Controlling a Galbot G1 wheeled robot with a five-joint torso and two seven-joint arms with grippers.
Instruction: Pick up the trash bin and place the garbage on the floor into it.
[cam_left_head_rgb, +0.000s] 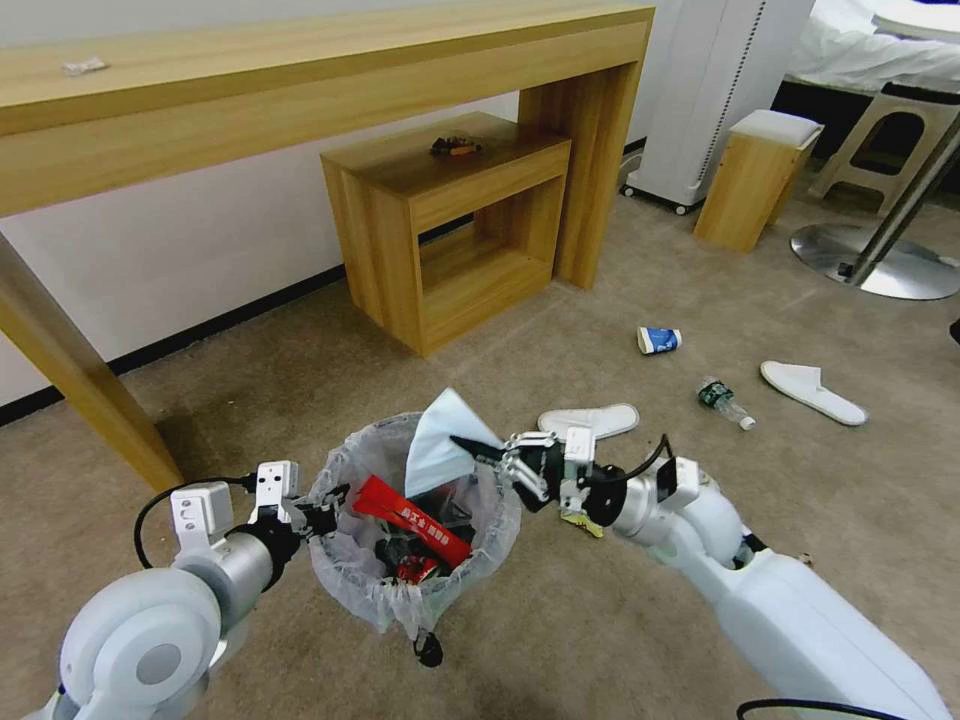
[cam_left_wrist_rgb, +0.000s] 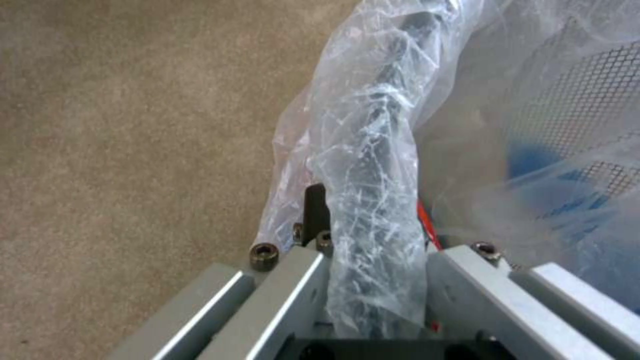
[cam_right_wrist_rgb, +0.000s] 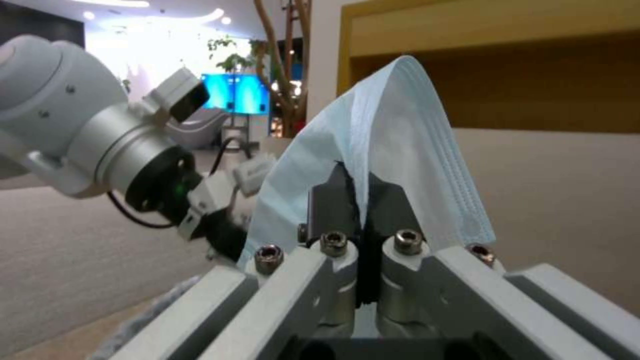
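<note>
Right tool (cam_right_wrist_rgb: 360, 200) pinched on pale blue face mask (cam_right_wrist_rgb: 407, 150), left arm's wrist (cam_right_wrist_rgb: 113, 150) beyond, beige floor (cam_right_wrist_rgb: 567, 200)

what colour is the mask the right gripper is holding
Pale blue face mask, pleated; clearest in the right wrist view.

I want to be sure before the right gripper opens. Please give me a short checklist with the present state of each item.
1. Right gripper shut on the face mask: ok.
2. Face mask above the trash bin opening: ok.
3. Left gripper shut on the bin rim, bag pinched: ok.
4. Room left among the red wrappers: ok.
5. Floor free of garbage: not ok; blue cup, bottle, slippers remain.
</note>
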